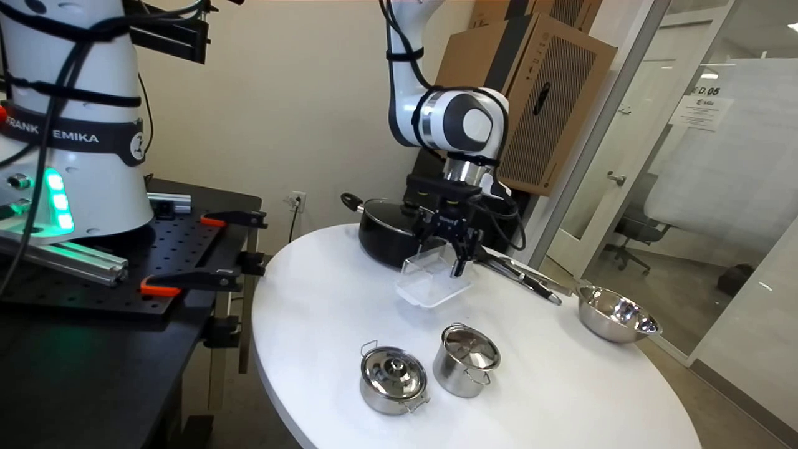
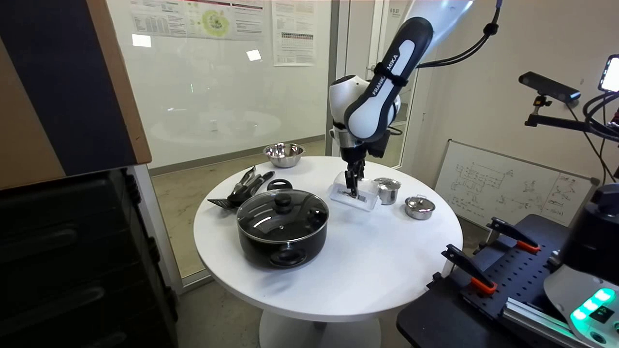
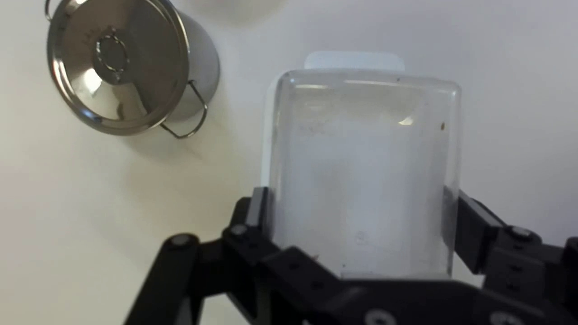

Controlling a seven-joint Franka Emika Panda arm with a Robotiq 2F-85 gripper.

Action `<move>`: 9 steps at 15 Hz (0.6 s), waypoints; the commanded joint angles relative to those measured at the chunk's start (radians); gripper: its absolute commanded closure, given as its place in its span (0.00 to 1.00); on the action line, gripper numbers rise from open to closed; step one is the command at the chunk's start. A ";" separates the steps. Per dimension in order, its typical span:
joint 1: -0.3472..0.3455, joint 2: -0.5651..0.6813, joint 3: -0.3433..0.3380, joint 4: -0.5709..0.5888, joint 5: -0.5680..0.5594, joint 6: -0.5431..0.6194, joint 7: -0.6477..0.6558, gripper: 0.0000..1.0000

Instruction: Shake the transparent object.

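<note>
The transparent object [image 1: 430,282] is a clear, whitish, squarish plastic container with a flat rim. It also shows in an exterior view [image 2: 368,189] and fills the middle of the wrist view [image 3: 361,149], with its closed bottom towards the camera. My gripper [image 1: 441,257] points down over it, and also shows in an exterior view [image 2: 355,188]. In the wrist view my gripper's [image 3: 361,212] two fingers press on opposite side walls of the container. It looks tilted and held a little above the white table [image 1: 324,299]. Its near end is hidden behind the gripper body.
A lidded black pot [image 2: 283,237] stands close to the container. Two small lidded steel pots, one taller [image 1: 464,368] and one lower [image 1: 391,390], stand nearby. Black utensils [image 2: 246,188] and a steel bowl [image 2: 284,155] lie towards the table's edge. Cardboard boxes [image 1: 530,93] stand behind the arm.
</note>
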 commanded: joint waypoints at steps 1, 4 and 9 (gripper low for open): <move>0.028 0.020 -0.002 0.010 -0.008 -0.068 -0.007 0.35; 0.071 0.045 -0.035 0.021 -0.031 -0.090 0.081 0.35; 0.015 0.061 0.026 0.041 0.044 -0.208 -0.034 0.35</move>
